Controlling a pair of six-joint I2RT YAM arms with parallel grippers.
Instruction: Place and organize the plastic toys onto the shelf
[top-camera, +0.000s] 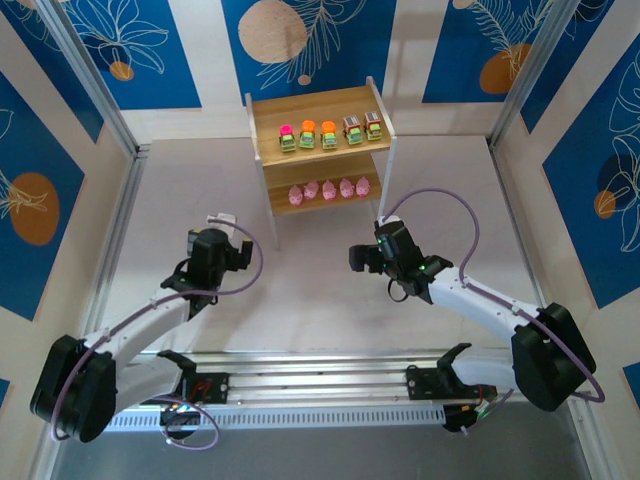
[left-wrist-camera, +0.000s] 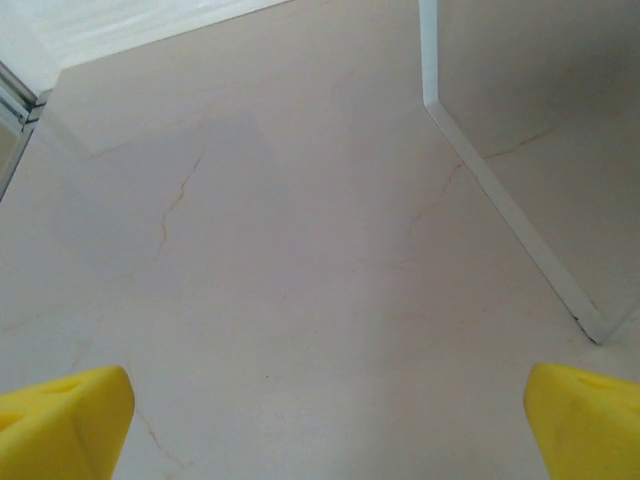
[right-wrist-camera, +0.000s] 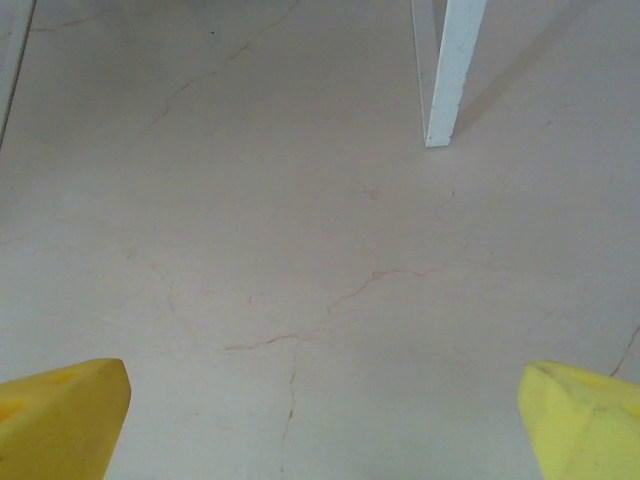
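The wooden shelf (top-camera: 372, 104) stands at the back of the table. Several blocky car toys (top-camera: 329, 133) line its upper tier, green ones with pink or orange tops on the left and greyish ones on the right. Several pink blob toys (top-camera: 329, 189) sit in a row on the lower tier. My left gripper (top-camera: 218, 232) (left-wrist-camera: 325, 430) hovers open over bare table, short of the shelf's left leg (left-wrist-camera: 500, 200). My right gripper (top-camera: 385, 240) (right-wrist-camera: 325, 420) is open too, just before the right leg (right-wrist-camera: 450, 80). Nothing lies between either pair of yellow fingertips (left-wrist-camera: 60, 420) (right-wrist-camera: 60, 415).
The pale marbled tabletop (top-camera: 320, 290) spreads between the arms and the shelf. Blue patterned walls and metal posts (top-camera: 110, 110) close in the sides and back. A metal rail (top-camera: 320, 380) runs along the near edge between the arm bases.
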